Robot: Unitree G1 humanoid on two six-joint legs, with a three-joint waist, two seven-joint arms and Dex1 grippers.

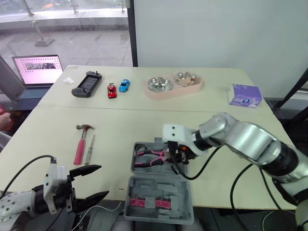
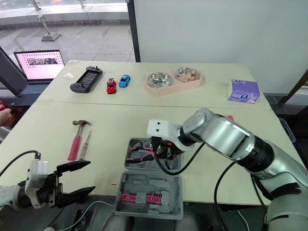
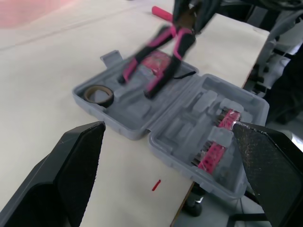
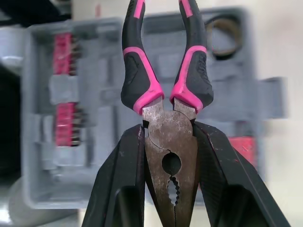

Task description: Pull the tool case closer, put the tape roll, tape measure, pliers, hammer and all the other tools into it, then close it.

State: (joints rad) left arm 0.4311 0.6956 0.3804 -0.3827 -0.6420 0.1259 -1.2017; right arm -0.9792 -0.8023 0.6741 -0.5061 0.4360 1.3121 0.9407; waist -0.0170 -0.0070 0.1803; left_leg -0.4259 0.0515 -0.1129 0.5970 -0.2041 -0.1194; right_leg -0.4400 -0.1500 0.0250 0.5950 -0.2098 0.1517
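Note:
The grey tool case (image 1: 179,191) lies open at the table's front middle, lid half nearest me. My right gripper (image 1: 174,156) is shut on the metal head of the pink-and-black pliers (image 4: 163,80), holding them just over the case's far half. A tape roll (image 3: 98,94) sits in a corner pocket of that half, and a pink-red item (image 3: 154,61) lies under the pliers. On the table left of the case lie the pink-handled hammer (image 1: 81,142) and a screwdriver (image 1: 90,150). My left gripper (image 1: 91,183) hangs open and empty at the front left edge.
The case lid holds a pink bit set (image 1: 147,202). At the back stand a pink double bowl (image 1: 173,84), two toy cars (image 1: 118,88), a game controller (image 1: 86,84), a laptop (image 1: 37,70) and a purple box (image 1: 245,95). A person's hand (image 1: 4,120) shows at the left.

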